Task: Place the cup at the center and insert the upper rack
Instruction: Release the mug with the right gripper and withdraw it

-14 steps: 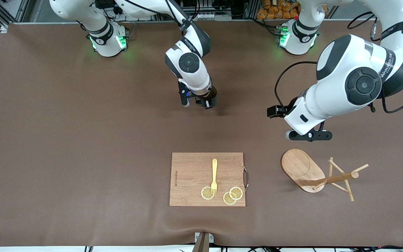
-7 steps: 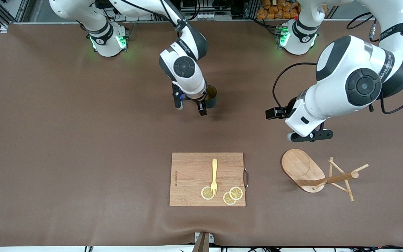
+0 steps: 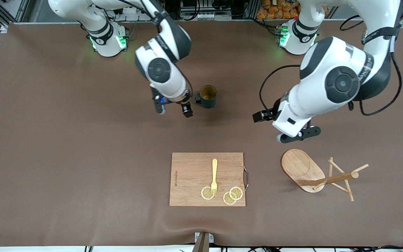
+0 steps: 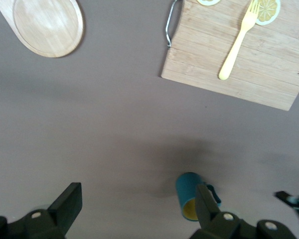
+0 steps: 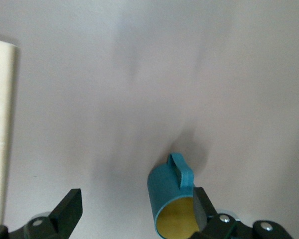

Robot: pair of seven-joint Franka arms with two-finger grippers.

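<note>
The dark teal cup (image 3: 208, 96) stands upright on the table, farther from the front camera than the cutting board, with its handle toward the right arm's end. My right gripper (image 3: 173, 110) is open and empty beside the cup, not touching it. The cup shows close to one finger in the right wrist view (image 5: 172, 199). The upper rack (image 3: 301, 169), a wooden mug tree, stands upright toward the left arm's end, with its base flat on the table. My left gripper (image 3: 296, 134) is open and empty over the table by the rack's base (image 4: 47, 25).
A wooden cutting board (image 3: 191, 175) lies near the front edge and carries a yellow fork (image 3: 214, 176) and three lemon slices (image 3: 236, 193). The board (image 4: 269, 74) and cup (image 4: 188, 191) also show in the left wrist view.
My right gripper let go of the cup and drew away toward the right arm's end, leaving the cup standing. My left arm shifted slightly toward the table's middle.
</note>
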